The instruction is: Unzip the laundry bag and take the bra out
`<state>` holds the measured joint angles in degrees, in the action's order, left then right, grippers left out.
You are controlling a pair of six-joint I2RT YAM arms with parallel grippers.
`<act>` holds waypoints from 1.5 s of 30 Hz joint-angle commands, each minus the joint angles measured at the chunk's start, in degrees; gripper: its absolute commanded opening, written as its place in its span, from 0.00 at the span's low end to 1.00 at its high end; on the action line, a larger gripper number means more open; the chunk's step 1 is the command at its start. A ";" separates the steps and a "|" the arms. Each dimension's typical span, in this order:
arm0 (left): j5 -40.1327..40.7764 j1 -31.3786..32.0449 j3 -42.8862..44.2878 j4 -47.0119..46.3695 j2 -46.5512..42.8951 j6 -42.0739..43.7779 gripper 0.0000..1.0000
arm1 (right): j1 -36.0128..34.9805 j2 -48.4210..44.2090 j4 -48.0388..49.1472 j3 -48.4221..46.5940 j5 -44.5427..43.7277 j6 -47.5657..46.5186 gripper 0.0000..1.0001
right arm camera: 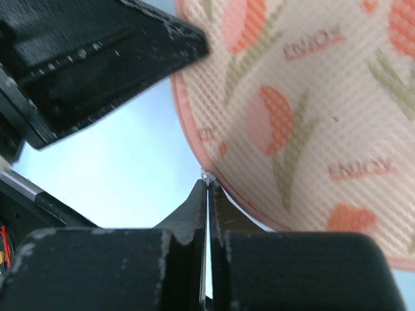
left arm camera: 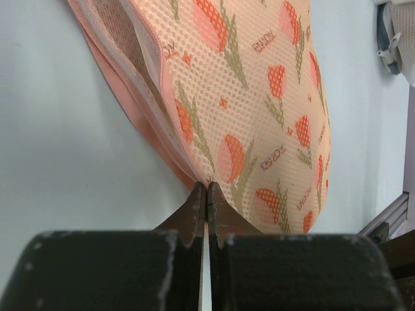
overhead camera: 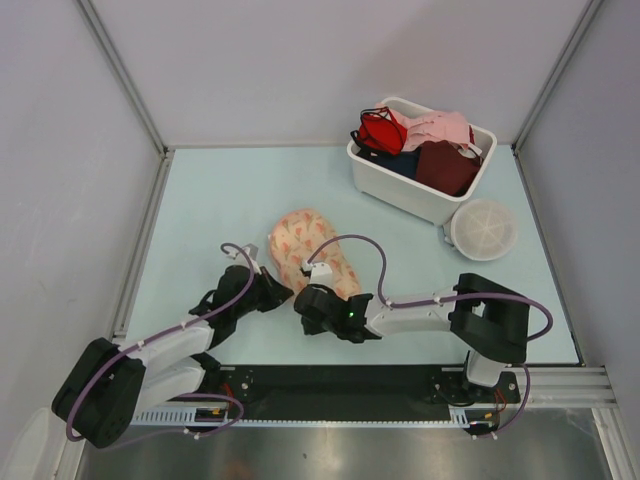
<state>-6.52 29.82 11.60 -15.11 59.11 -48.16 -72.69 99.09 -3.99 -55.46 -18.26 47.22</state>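
The laundry bag (overhead camera: 312, 250), a peach pouch with an orange-red tulip print, lies on the table in front of both arms. My left gripper (overhead camera: 280, 292) is shut on the seam fabric at the bag's near end; the left wrist view shows its tips (left arm camera: 206, 189) pinching the edge of the bag (left arm camera: 259, 97). My right gripper (overhead camera: 305, 300) is shut on a small white zipper pull (right arm camera: 207, 175) at the rim of the bag (right arm camera: 311, 116), tips (right arm camera: 207, 184) together. The two grippers sit close side by side. The white bra is hidden.
A white bin (overhead camera: 400, 190) at the back right holds a red bra (overhead camera: 380, 130), a pale pink garment (overhead camera: 440, 128) and dark clothes. A round white mesh disc (overhead camera: 483, 228) lies beside it. The left gripper's black body (right arm camera: 97, 58) looms near the right wrist.
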 commanded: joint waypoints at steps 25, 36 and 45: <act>-0.94 -7.41 7.39 1.31 1.72 8.52 0.56 | -1.41 -5.32 -2.08 3.00 -3.01 3.32 0.00; -3.14 -6.97 -2.45 5.88 -9.89 5.27 0.63 | -1.93 0.75 -0.06 -3.86 0.06 -0.55 0.00; -2.62 -4.78 -5.53 7.47 -15.08 1.67 0.60 | -1.93 4.88 0.82 -9.22 2.17 -3.36 0.00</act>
<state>-8.19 24.14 6.33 -7.20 45.52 -44.12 -74.19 102.37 -5.43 -60.75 -17.04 45.98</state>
